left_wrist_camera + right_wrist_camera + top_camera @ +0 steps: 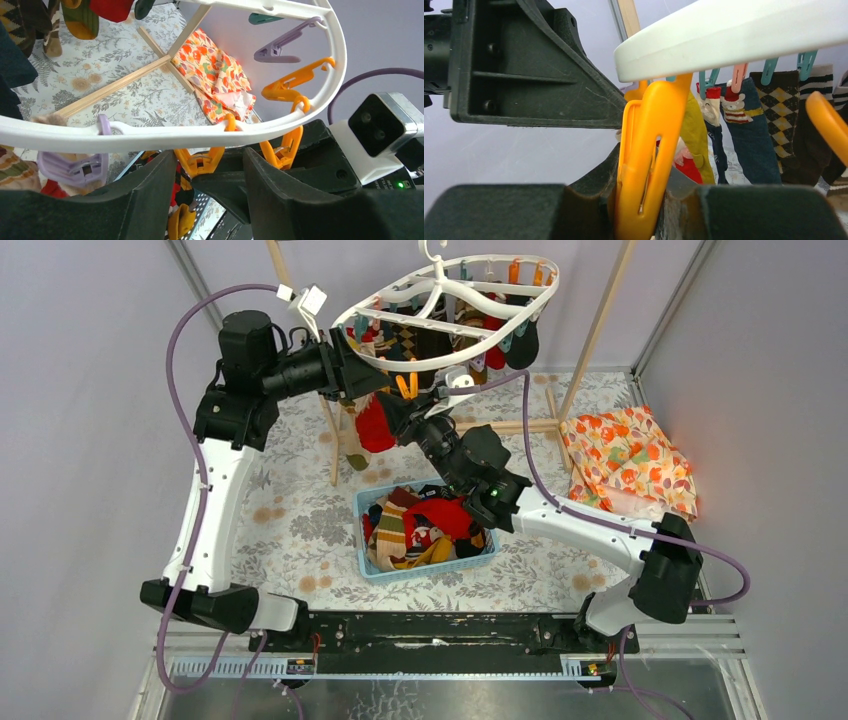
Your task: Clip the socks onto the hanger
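The hanger (pixel 150 132) is white. Under it hang an orange clip (pixel 644 165) and socks (pixel 749 140) (one navy with a bear, one brown with diamonds). Right of the hanger lies an orange flowery cloth (pixel 628 458).

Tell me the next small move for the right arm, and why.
Probably open the right fingers to let go of the orange clip: it already sits between them, hanging from the hanger, and a red sock hangs close beside it. Whether the sock is in the clip yet, I cannot tell.
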Controlling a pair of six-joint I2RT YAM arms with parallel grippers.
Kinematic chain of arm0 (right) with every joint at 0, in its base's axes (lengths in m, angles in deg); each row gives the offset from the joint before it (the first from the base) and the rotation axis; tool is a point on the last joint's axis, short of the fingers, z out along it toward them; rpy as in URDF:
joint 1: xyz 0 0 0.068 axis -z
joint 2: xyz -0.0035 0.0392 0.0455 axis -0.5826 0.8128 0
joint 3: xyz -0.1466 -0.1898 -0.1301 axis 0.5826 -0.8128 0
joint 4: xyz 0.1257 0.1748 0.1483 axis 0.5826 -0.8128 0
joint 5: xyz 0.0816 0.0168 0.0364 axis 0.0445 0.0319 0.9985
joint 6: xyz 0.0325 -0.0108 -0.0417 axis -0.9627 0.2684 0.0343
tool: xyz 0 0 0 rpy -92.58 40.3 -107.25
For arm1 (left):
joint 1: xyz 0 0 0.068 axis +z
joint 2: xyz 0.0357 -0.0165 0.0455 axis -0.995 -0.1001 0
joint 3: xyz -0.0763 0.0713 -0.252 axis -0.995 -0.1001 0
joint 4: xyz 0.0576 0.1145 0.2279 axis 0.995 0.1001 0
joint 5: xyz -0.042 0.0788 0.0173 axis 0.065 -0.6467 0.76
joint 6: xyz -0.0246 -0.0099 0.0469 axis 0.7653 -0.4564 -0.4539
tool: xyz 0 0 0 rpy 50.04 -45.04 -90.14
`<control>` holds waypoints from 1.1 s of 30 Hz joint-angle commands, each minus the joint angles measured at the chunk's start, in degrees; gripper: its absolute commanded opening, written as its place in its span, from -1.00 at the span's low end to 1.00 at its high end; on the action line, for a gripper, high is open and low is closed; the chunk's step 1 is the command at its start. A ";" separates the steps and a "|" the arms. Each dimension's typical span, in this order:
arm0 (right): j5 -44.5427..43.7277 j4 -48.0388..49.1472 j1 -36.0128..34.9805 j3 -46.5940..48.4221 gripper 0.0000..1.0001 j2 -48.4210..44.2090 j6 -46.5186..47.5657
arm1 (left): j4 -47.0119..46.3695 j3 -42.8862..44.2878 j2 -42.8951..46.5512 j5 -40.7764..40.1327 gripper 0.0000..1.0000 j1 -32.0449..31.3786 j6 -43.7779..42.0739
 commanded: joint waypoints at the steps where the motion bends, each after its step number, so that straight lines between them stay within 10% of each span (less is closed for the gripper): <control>1: -1.76 -0.07 -1.11 3.43 -1.00 0.13 1.86 | -4.97 1.09 -1.15 1.39 0.07 -0.31 1.84; 8: -2.07 -1.22 -1.12 4.03 -0.82 0.50 1.38 | -5.57 0.14 -1.73 1.04 -0.44 -0.32 2.17; 13: -3.24 -1.83 -1.11 2.29 0.16 -0.91 -0.90 | -5.70 -0.12 -1.68 0.03 -0.85 -0.34 2.10; 16: -5.99 -4.07 -1.04 0.30 0.40 -3.17 -3.72 | -5.71 -0.30 -1.47 -0.16 -1.00 -0.28 1.85; 33: 0.84 -41.76 -0.92 -18.92 0.50 -6.56 -21.81 | -2.92 -1.24 -1.81 0.00 -1.00 0.27 -1.76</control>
